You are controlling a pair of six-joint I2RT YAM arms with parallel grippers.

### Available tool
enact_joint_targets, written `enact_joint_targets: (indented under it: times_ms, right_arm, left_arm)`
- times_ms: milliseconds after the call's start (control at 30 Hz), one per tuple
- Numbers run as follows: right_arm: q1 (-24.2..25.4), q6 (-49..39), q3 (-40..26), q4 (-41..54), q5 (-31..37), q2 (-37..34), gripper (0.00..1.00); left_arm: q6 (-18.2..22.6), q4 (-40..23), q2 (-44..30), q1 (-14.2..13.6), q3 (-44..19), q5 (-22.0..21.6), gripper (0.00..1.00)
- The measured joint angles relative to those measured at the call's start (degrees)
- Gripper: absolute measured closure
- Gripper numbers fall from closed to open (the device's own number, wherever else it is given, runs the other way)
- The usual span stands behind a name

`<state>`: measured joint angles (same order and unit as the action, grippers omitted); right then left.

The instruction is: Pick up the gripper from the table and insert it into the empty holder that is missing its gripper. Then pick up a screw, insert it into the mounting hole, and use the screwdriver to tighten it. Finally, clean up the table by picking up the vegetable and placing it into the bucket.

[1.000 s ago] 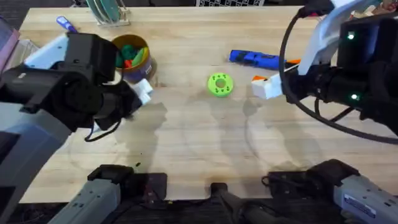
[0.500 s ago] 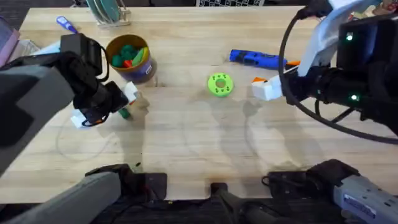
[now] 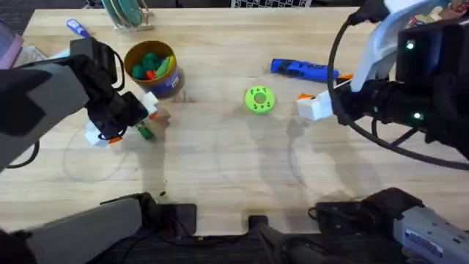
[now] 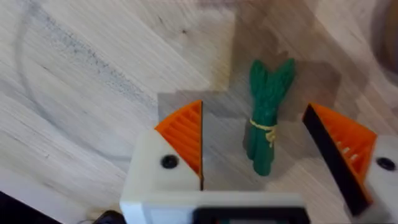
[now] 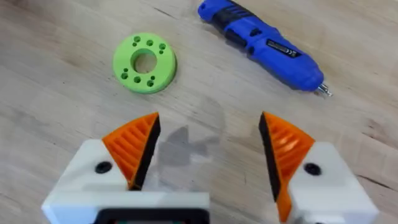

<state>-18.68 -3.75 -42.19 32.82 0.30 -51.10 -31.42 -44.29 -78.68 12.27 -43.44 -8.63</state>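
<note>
The left end effector (image 4: 264, 149) has its orange pads wide apart, one on each side of the green vegetable (image 4: 267, 118), which lies flat on the bench (image 3: 234, 169) near the yellow bucket (image 3: 152, 67). The right end effector (image 5: 208, 152) is also spread apart, above bare bench, near the blue screwdriver (image 5: 261, 45) and green disc (image 5: 144, 63).

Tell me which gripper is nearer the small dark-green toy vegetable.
Left. The left gripper hangs open right over the small dark-green toy vegetable, which lies on the table between its fingers. The right gripper sits far across the table, beside the round green disc.
</note>
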Motion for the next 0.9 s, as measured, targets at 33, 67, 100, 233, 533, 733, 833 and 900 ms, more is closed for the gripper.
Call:
enact_joint_targets:
  times_ms: [33, 67, 100, 233, 533, 733, 833, 900]
  right_arm:
    - [0.0, 0.0, 0.0, 0.0, 0.0, -0.02, 0.039]
    - [0.0, 0.0, 0.0, 0.0, 0.01, -0.02, 0.037]
    - [0.0, 0.0, 0.0, 0.0, 0.0, -0.02, 0.037]
    - [0.0, 0.15, 0.0, 0.0, 0.0, -0.02, 0.038]
    - [0.0, 0.17, 0.0, 0.0, 0.02, -0.01, 0.037]
    - [0.0, 0.17, 0.0, 0.0, 0.02, 0.0, 0.039]
    - [0.0, 0.18, 0.0, -0.13, 0.02, -0.02, 0.038]
    - [0.0, 0.2, 0.0, -0.53, 0.02, -0.02, 0.038]
  left_arm:
    - [0.0, 0.02, -0.66, 0.0, -0.03, 0.19, 0.016]
    - [0.0, 0.13, -1.49, 0.0, -0.03, 0.44, 0.015]
    - [-0.02, 0.37, -2.14, 0.0, -0.13, 1.07, 0.015]
    - [0.2, 0.43, -3.03, 0.09, -0.84, 1.72, 0.092]
    - [0.47, 1.49, -3.46, -0.01, -1.34, 2.85, 0.983]
    - [0.39, -4.87, -3.21, -0.01, -2.4, 2.81, 0.98]
    - [0.39, -10.67, -1.31, 0.0, -5.07, 2.8, 0.981]
    - [0.39, -13.74, 0.88, -0.02, -8.03, 2.8, 0.981]
